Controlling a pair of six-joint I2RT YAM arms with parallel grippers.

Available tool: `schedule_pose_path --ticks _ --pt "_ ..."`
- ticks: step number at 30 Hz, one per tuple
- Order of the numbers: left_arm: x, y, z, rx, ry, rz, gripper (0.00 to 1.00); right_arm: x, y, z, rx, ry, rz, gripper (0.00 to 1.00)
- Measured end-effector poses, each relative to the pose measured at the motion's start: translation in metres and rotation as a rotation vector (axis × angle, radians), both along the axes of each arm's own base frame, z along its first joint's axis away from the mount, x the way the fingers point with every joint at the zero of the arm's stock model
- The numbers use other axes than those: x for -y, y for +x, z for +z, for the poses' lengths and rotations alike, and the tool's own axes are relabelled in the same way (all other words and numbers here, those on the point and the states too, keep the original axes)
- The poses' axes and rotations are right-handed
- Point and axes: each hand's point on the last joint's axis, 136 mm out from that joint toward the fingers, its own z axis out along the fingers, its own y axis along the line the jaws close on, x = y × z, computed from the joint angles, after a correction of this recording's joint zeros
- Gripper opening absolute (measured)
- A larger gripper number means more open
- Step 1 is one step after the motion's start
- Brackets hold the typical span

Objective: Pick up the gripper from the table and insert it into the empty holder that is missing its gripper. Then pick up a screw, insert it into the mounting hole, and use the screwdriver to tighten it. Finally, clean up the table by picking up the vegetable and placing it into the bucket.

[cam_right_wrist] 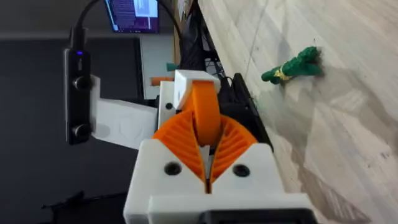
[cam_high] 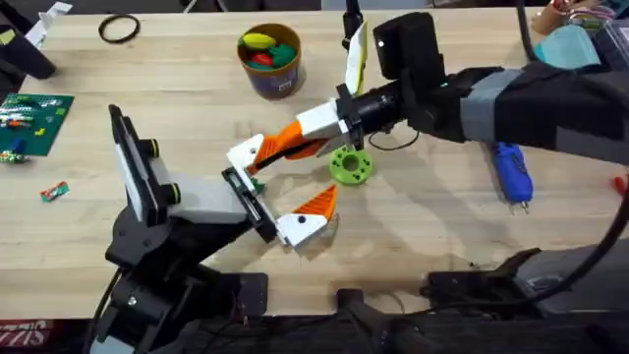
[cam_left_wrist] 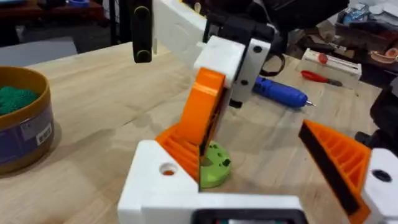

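My right gripper [cam_high: 298,144] reaches in from the right, shut on the orange wedge-shaped gripper [cam_right_wrist: 205,112]. The wedge's far end meets the white holder [cam_high: 246,153], which is the far finger of my left gripper [cam_high: 285,187]. In the left wrist view, orange [cam_left_wrist: 181,149] lies against the holder [cam_left_wrist: 155,180] and shows through its mounting hole. My left gripper is open; its other finger [cam_high: 313,208] carries its own orange tip. The blue screwdriver [cam_high: 511,173] lies at the right. The green vegetable [cam_right_wrist: 292,67] lies on the table [cam_high: 432,226] beside the left gripper. The bucket [cam_high: 270,61] stands behind.
A green round disc [cam_high: 351,164] lies just under the right gripper. At the far left sit a black ring [cam_high: 118,29], a green board [cam_high: 34,116] and a small wrapped sweet [cam_high: 54,192]. A red-handled tool [cam_left_wrist: 320,76] rests on the table in front of a white box beyond the screwdriver.
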Motion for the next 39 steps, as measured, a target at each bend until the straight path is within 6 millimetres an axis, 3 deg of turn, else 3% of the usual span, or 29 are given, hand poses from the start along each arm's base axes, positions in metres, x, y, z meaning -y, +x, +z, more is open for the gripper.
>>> schedule_pose_path --ticks 7,13,22,23,26,32,39 --pt "0.000 0.000 0.000 0.000 0.000 0.002 0.988 0.000 0.000 0.000 0.000 0.000 0.000 0.014" --pt "0.000 0.000 0.000 0.001 0.000 -0.001 0.988 -0.002 -0.001 0.000 -0.005 -0.001 -0.001 0.145" --pt "0.007 -0.010 0.000 0.008 0.003 -0.070 0.986 -0.016 -0.015 0.005 0.005 0.035 0.064 0.532" --pt "0.009 -0.014 0.000 0.007 0.002 -0.094 0.986 -0.017 -0.018 0.007 0.004 0.041 0.075 0.705" --pt "0.011 -0.016 0.000 0.006 0.002 -0.107 0.986 -0.017 -0.019 0.007 0.000 0.043 0.081 0.961" --pt "0.011 -0.018 0.000 0.006 0.001 -0.118 0.986 -0.008 -0.005 0.007 0.000 0.043 0.038 0.989" --pt "0.012 -0.018 0.000 0.006 0.001 -0.119 0.986 0.028 0.046 0.005 0.014 0.029 -0.131 0.989"
